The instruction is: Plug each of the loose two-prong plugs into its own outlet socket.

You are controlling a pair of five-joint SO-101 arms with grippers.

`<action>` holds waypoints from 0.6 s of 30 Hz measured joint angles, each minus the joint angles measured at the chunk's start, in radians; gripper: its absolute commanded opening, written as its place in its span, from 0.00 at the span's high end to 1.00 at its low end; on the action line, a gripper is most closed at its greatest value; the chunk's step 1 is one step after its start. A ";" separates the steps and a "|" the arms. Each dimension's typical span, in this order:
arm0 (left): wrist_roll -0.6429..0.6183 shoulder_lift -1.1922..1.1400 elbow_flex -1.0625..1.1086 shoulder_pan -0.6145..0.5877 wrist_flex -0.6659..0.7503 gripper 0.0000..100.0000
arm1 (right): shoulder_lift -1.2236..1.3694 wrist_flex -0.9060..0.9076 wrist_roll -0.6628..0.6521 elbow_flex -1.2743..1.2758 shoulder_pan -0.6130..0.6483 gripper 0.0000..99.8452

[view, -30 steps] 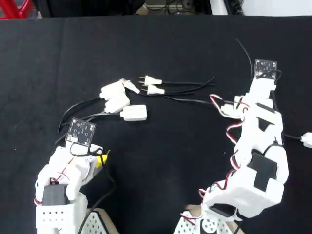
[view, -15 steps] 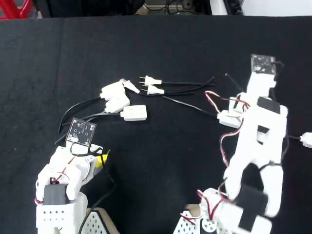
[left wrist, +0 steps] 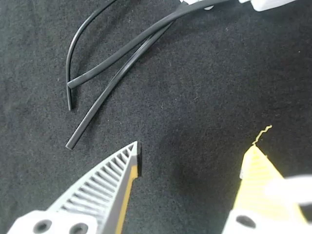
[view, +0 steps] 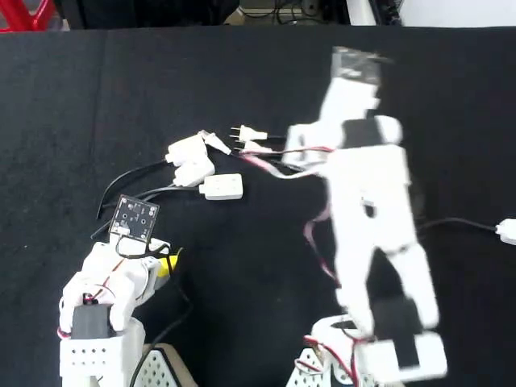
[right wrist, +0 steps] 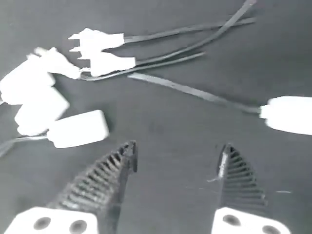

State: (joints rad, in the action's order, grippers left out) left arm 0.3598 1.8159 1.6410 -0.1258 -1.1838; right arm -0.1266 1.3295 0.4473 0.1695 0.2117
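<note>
My right claw (right wrist: 178, 151) hangs open over the bench (right wrist: 195, 204), its ribbed fingers (right wrist: 114, 168) spread wide with nothing between them. Ahead of it, off toward my left arm's side, lie the two loose plugs: the near plug (right wrist: 108, 62) and the far plug (right wrist: 95, 40), just beside each other. Their black cables (right wrist: 195, 31) trail away together and their prongs aim at the sockets.

Both plugs have their long axis running nearly in line with the gap between my fingers. As I hang now, I judge I would close on a plug end to end, so the wrist needs about a quarter turn to pinch it across its narrow body.

Past the plugs sits a cluster of three white sockets: the nearest socket (right wrist: 78, 127), the middle socket (right wrist: 39, 109) and the far socket (right wrist: 22, 80). A third plug (right wrist: 56, 63) rests against the far socket; I cannot tell whether it is seated. Another white connector (right wrist: 290, 114) lies well apart on the other side, on its own cable.

My left claw (left wrist: 195, 148) is open too, above bare cloth with only loose cable ends (left wrist: 73, 105) before it. From above, my left arm (view: 105, 290) sits near the front edge, with the sockets between it and the plugs. My right arm is the nearer one to the plugs.
</note>
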 measured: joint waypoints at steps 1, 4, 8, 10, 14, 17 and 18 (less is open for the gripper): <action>0.009 0.000 0.005 0.000 0.000 0.67 | 0.052 -0.035 0.040 -0.002 0.032 0.73; 0.071 0.000 0.029 0.000 -0.002 0.67 | 0.193 -0.138 0.164 -0.021 0.080 0.73; 0.112 0.000 0.031 0.000 -0.002 0.67 | 0.344 -0.259 0.327 -0.069 0.091 0.73; 0.117 0.000 0.031 0.000 -0.002 0.67 | 0.404 -0.308 0.381 -0.089 0.089 0.73; 0.118 0.000 0.031 0.000 -0.002 0.67 | 0.480 -0.376 0.489 -0.120 0.089 0.73; 0.118 0.000 0.031 0.000 -0.002 0.67 | 0.486 -0.382 0.508 -0.121 0.089 0.73; 0.118 0.000 0.031 0.000 -0.002 0.67 | 0.486 -0.377 0.506 -0.121 0.089 0.73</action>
State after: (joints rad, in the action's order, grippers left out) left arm 0.4780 1.8159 1.6717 -0.1258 -1.1853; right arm 0.3598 0.9521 0.9536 0.0483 0.3007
